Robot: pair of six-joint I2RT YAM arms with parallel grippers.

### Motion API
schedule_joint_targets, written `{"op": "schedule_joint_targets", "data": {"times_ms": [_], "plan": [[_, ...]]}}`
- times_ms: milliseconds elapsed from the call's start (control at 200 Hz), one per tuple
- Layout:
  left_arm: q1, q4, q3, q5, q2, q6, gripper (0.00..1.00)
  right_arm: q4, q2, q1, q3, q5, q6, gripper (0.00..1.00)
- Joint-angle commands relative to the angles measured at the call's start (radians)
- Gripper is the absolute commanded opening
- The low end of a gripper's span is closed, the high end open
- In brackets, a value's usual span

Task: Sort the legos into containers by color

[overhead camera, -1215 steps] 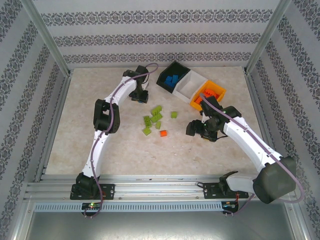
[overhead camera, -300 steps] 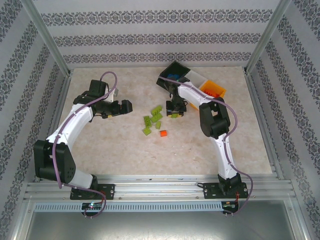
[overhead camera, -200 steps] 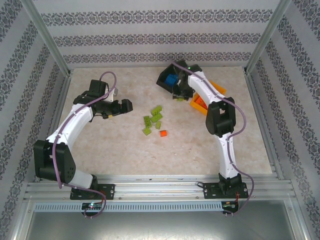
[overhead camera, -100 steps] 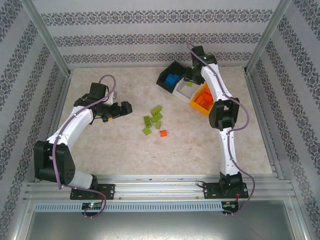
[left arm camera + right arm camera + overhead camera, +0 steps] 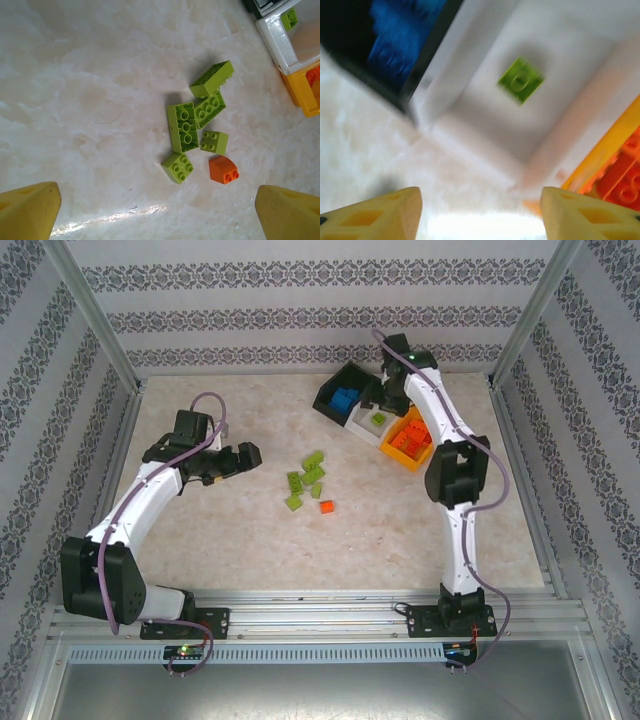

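Marbled tabletop (image 5: pixel 250 530); left fingers (image 5: pixel 30 207) wide, right fingers (image 5: pixel 375 215) parted above lego (image 5: pixel 520 80) in white bin (image 5: pixel 485 130).

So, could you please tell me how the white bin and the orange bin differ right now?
The white bin holds a single lime green brick; the orange bin holds several orange bricks. The white bin sits in the middle of the row, while the orange bin is at the end, away from the black bin. Both are open rectangular bins joined side by side.
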Motion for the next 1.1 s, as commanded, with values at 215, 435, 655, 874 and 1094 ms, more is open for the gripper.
{"op": "schedule_joint_targets", "data": {"times_ms": [215, 435, 655, 874, 1094], "plan": [[0.021, 0.136, -0.063, 0.029, 0.005, -0.108, 1.00, 0.053, -0.353, 0.325, -0.650, -0.154, -0.012, 0.82], [0.022, 0.180, -0.053, 0.065, 0.045, -0.145, 1.00, 0.049, -0.300, 0.469, -0.677, -0.070, 0.000, 0.83], [0.024, 0.142, -0.065, 0.050, 0.002, -0.125, 1.00, 0.074, -0.223, 0.476, -0.660, -0.015, 0.015, 0.80], [0.036, 0.097, -0.104, 0.030, -0.069, -0.101, 1.00, 0.107, -0.157, 0.459, -0.631, 0.019, 0.032, 0.72], [0.052, 0.061, -0.110, 0.026, -0.099, -0.087, 1.00, 0.102, -0.089, 0.449, -0.575, 0.026, 0.028, 0.59]]}}
